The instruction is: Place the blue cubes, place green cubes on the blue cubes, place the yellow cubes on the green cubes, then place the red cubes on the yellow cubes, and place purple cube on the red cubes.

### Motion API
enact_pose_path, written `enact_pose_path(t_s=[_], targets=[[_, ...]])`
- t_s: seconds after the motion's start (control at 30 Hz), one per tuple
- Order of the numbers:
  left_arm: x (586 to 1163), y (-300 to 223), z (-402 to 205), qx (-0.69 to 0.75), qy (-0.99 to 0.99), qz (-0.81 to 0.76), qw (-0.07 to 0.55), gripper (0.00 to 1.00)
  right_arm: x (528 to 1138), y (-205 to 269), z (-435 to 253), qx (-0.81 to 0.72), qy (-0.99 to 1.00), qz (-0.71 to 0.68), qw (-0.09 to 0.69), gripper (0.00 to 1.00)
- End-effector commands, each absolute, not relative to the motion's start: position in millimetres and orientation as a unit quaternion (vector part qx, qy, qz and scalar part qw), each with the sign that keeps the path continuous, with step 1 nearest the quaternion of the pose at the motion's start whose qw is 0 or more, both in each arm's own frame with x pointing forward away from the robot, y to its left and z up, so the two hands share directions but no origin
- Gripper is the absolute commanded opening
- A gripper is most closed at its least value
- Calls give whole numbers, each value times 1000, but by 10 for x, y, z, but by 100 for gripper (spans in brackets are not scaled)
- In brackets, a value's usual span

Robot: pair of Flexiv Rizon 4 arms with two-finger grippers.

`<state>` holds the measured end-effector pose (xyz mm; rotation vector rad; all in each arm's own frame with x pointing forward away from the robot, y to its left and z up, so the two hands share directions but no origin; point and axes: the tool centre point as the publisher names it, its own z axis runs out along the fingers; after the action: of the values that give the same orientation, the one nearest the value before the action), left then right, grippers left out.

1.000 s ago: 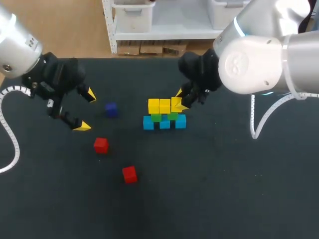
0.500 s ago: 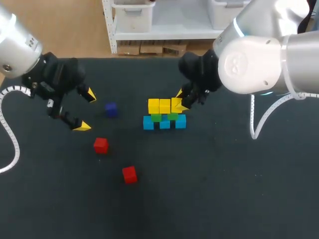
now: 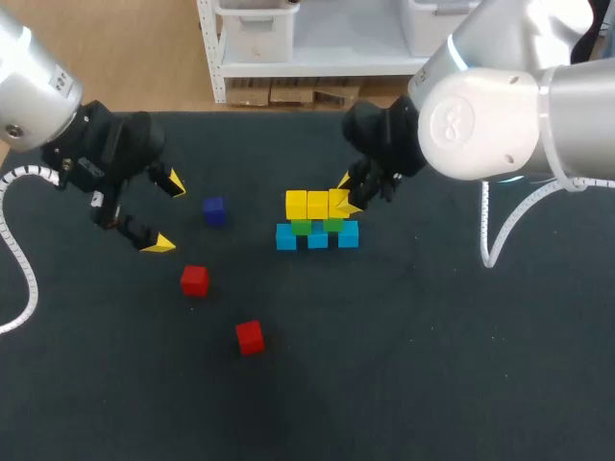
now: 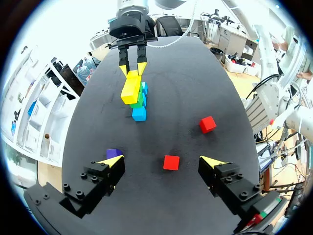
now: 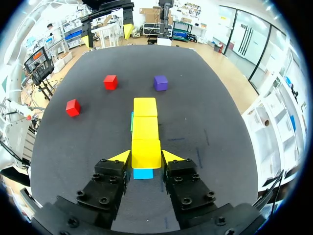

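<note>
No change in the last second: right pincer [image 3: 348, 193] still clamped on the last yellow cube [image 5: 145, 152], left pincer [image 4: 162, 160] apart, empty; red cubes [image 3: 195, 279] next.

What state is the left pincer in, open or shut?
Open. The left pincer is spread wide above the table, with nothing held in it.

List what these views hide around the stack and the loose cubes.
Green cubes: right wrist view, covered by the yellow cubes, bar a sliver.
Blue cubes: same view, one end shows; yellow row hides the rest.
Purple cube: left wrist view, partly behind the left gripper.
Right gripper: head view, partly hidden by its own arm.
</note>
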<state>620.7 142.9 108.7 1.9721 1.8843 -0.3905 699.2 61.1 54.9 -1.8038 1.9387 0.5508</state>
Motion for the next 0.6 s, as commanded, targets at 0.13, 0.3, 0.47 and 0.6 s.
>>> enact_pose_path(t_s=[0.13,0.3,0.47,0.6], targets=[[6206,1442,1080,703,670,-140,194,100,7010,619,541,-651,699,201,215,2],[6206,1442,1080,703,670,-140,194,100,7010,627,536,-652,699,201,215,15],[6206,1442,1080,703,670,-140,194,100,7015,637,538,-653,698,201,215,42],[6206,1442,1080,703,670,-140,194,100,7021,637,539,-652,698,202,215,55]])
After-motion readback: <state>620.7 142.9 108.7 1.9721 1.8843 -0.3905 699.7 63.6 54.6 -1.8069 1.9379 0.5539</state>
